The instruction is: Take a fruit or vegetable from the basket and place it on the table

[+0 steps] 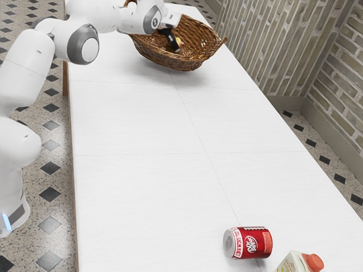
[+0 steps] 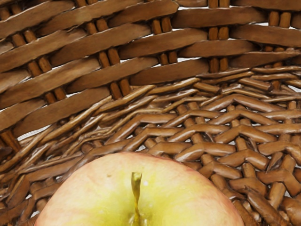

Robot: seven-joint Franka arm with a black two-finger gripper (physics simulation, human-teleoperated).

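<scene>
gripper (image 1: 174,46) dips into the wicker basket (image 1: 172,62) at twelve o'clock in the exterior view, presumably to reach the apple (image 2: 141,197) right by it; whether we grasp it, we can't tell. dr pepper can (image 1: 249,243): five o'clock.

- You have an apple (image 2: 164,193), yellow-green around the stem and blushed pinkish red toward its sides, with a small brown speck on its skin. It is inside the basket, its stem end showing; you can't tell whether it touches the weave.
- Your basket (image 1: 170,61) is brown wicker, upright and open-topped, its rim curving up to a raised end. You can see broad flat strips in its wall and finer canes in a zigzag weave, with small gaps between.
- Your desk (image 1: 136,124) is long and white, faintly seamed, and carries the basket near its far end.
</scene>
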